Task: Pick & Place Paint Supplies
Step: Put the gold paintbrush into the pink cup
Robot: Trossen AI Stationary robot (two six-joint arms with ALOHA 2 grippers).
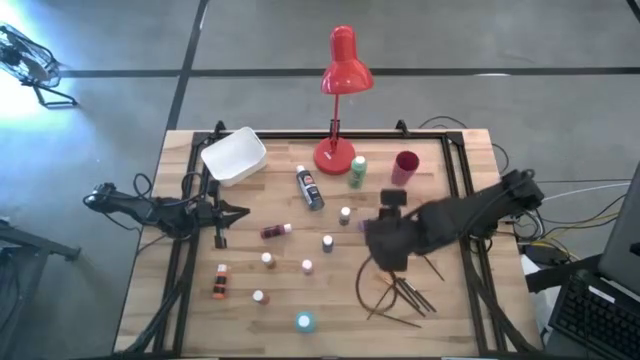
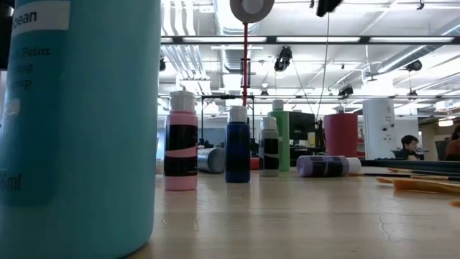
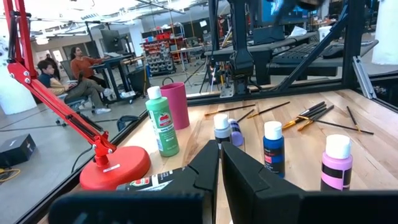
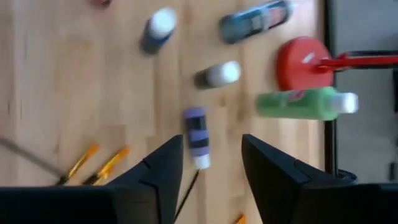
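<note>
Right wrist view: I am hovering the right gripper (image 4: 211, 168), fingers spread and empty, above a purple paint bottle (image 4: 198, 137) lying on the tabletop (image 4: 74, 81), its long axis running between my fingers. The left gripper (image 1: 222, 212) is waiting pinched closed, well apart.

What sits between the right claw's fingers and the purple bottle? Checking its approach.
A thin dark brush handle on the wood: the right wrist view shows the open right claw directly facing the lying purple bottle.

grey concrete floor (image 1: 100, 120) around the wooden table (image 1: 285, 300), open workshop behind with ceiling strip lights (image 2: 316, 39), shelving (image 3: 158, 53), people seated at desks (image 3: 59, 78).
</note>
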